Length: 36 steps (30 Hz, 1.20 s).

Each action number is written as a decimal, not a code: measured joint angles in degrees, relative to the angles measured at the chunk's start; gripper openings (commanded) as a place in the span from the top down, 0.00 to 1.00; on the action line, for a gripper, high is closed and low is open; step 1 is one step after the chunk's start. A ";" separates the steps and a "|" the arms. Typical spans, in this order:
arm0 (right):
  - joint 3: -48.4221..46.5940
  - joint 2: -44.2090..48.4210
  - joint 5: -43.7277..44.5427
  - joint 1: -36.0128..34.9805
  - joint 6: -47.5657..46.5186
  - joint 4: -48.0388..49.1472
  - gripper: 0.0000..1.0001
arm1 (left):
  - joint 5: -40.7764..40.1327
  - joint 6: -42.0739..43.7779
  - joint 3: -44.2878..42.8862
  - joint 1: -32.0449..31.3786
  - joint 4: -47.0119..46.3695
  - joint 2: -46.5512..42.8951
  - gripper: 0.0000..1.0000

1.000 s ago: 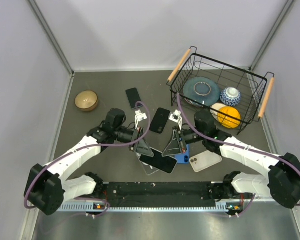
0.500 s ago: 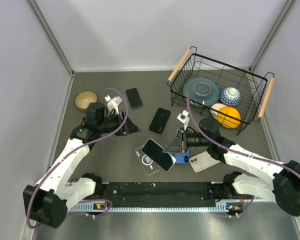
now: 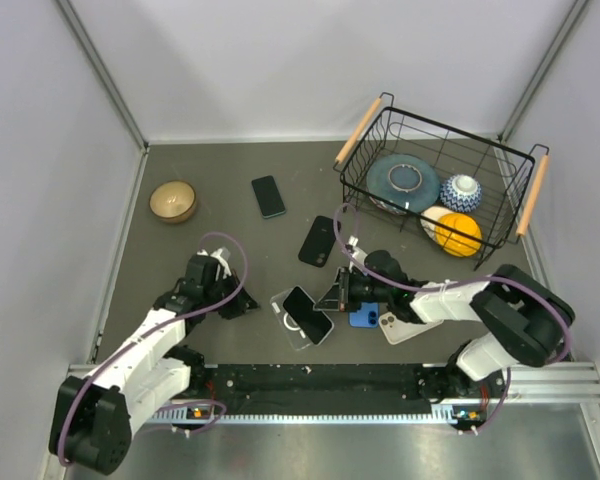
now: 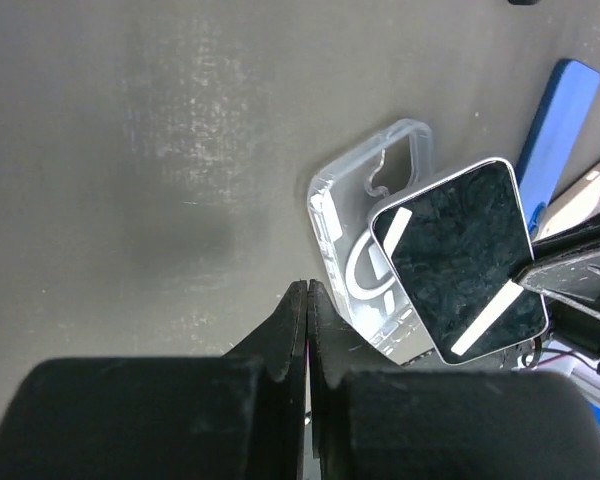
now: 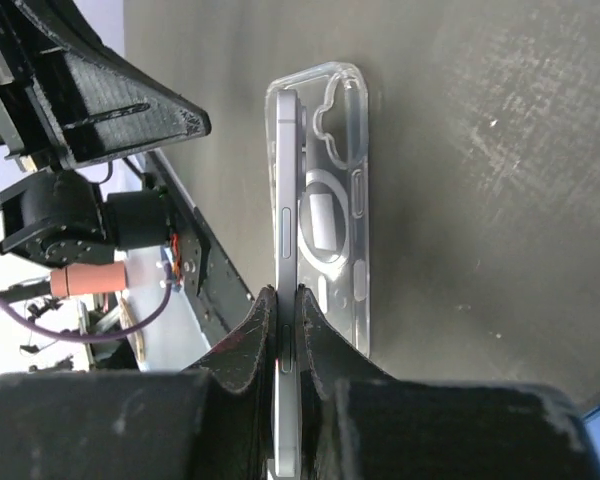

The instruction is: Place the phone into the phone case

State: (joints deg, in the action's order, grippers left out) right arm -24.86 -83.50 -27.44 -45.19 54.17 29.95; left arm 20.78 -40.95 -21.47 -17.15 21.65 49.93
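Contact between the phone [image 4: 460,260] and the clear case [image 4: 345,215] is the hardest thing to judge. From the left wrist camera the phone lies screen up over the right half of the case and hides that half. Only the case's left wall, its camera cut-out and part of a white ring inside are visible. From the right wrist camera the phone is seen edge-on while the case shows its inner face, so the phone leans at one long wall of the case and is not seated in it.

The right gripper [image 5: 283,297] is closed on the phone's right long edge, and its fingers leave the near end in view. The left gripper [image 4: 307,292] is closed with nothing between the fingers, low over the table [image 4: 130,150] just left of the case and not touching it. Its body fills the bottom of its own picture as a black blur.

In the top view phone and case sit at the front middle of the table. Just right of them is a blue phone [image 3: 363,317], partly hidden by the right gripper; it lies face down. A white phone [image 3: 410,323] lies beside it. Further back are a black phone [image 3: 320,240] and a second black phone [image 3: 268,196], with a tan bowl [image 3: 173,201] at the left and a wire basket [image 3: 462,128] with dishes at the right. Any writing or brand marks are too small to read.
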 measured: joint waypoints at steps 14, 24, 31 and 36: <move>-1.09 -8.74 6.86 -2.86 2.91 11.50 1.00 | -0.66 -2.71 3.93 -1.53 -10.10 8.87 1.00; -1.07 -16.22 8.02 -4.94 5.42 21.62 1.00 | 0.92 -4.61 4.92 -4.26 -17.55 13.46 1.00; -0.20 -18.73 8.66 -5.33 7.21 26.62 1.00 | 0.68 -5.03 4.96 -4.94 -18.25 13.77 1.00; 0.59 -18.99 9.94 -5.75 7.50 27.89 1.00 | 0.33 -5.25 4.98 -5.38 -18.64 13.84 1.00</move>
State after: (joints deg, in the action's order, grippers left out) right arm -24.27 -102.50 -17.50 -50.94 61.67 57.84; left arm 21.10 -46.19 -16.49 -22.52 3.01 63.77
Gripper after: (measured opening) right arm 0.037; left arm 0.009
